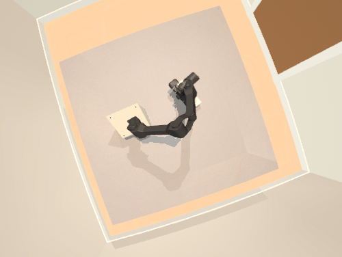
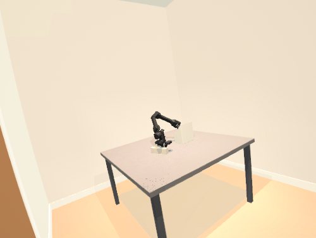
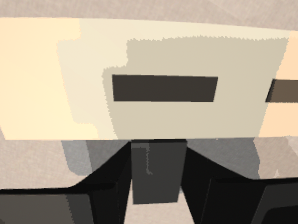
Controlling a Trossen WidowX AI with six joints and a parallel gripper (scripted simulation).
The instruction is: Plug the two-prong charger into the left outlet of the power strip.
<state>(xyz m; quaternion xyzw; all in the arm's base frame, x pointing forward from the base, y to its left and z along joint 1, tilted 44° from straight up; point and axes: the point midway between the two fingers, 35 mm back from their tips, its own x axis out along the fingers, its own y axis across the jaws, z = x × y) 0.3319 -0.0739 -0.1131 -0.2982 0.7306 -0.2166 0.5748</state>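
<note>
Wrist view: clenched on the dark charger (image 3: 157, 172), the end effector (image 3: 152, 146) sits at the near long edge of the cream power strip (image 3: 45, 85), the charger's prongs out of sight. Exterior view: the power strip (image 2: 159, 150) lies on the desk (image 2: 202, 158), the arm (image 2: 165, 119) reaching beside it.

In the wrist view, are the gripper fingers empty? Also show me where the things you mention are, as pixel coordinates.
No, the dark charger (image 3: 157, 175) is held between the two black fingers.

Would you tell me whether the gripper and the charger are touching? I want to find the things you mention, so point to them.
Touching: the wrist view shows the charger (image 3: 156, 175) clamped between the two jaws of the gripper (image 3: 152, 146).
</note>
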